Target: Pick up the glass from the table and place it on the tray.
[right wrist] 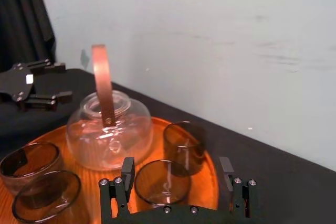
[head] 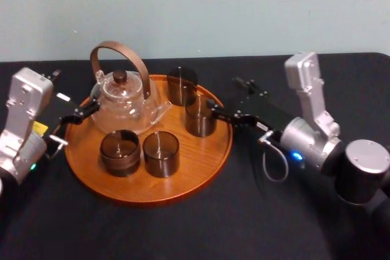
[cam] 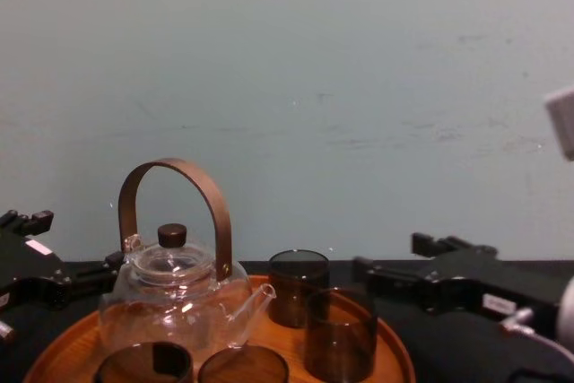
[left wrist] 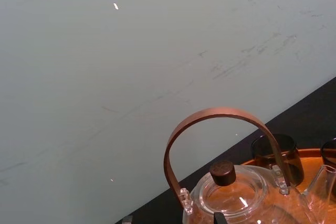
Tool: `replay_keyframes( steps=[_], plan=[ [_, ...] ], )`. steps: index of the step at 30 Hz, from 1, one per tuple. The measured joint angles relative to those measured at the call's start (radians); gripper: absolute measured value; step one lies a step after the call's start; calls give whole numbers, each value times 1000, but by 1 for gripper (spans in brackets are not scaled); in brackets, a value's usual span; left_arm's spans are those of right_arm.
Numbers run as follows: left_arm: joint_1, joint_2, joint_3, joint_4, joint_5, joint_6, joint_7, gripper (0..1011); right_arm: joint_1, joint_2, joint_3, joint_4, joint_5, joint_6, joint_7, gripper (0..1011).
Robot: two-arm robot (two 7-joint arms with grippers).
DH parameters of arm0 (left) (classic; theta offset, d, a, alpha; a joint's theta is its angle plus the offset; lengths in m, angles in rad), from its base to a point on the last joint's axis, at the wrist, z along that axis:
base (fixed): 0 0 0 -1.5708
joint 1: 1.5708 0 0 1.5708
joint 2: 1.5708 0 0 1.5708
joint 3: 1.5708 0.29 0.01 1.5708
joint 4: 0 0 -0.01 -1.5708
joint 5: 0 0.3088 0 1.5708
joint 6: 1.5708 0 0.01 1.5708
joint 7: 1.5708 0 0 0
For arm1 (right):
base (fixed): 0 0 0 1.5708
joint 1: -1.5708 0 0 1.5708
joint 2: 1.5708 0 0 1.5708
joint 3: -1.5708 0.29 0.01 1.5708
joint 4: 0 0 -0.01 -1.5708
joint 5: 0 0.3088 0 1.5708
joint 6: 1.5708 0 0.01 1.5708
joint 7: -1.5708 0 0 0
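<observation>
Upright on the round orange-brown wooden tray point(head: 195, 172), the smoky brown cylindrical glass point(right wrist: 163, 182) sits beyond and below the nearer right gripper's point(right wrist: 177, 162) spread fingers; the left gripper point(right wrist: 60, 82) idles, likewise spread.

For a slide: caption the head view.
Right end effector open at a glass on the tray; left end effector open beside the teapot.

light: soft, even; glare: small glints on teapot point(head: 125, 105) glass; shadows: barely any on table point(head: 256, 211)

Glass teapot point(head: 125, 105) and 4 dark glasses point(head: 161, 153) crowd wooden tray point(head: 207, 161), bare wood front right, open black table point(head: 183, 231) in front
</observation>
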Motion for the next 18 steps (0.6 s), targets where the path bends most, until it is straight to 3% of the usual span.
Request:
replay_keyframes(
  steps=[8,18],
  plan=[
    [0,0,0,0,0,0,0,1001,-80,44,67,-92,24,-11,-55,1003],
    [0,0,0,0,0,0,0,1001,-121,57,145,-99,27,-25,-122,1002]
  ],
)
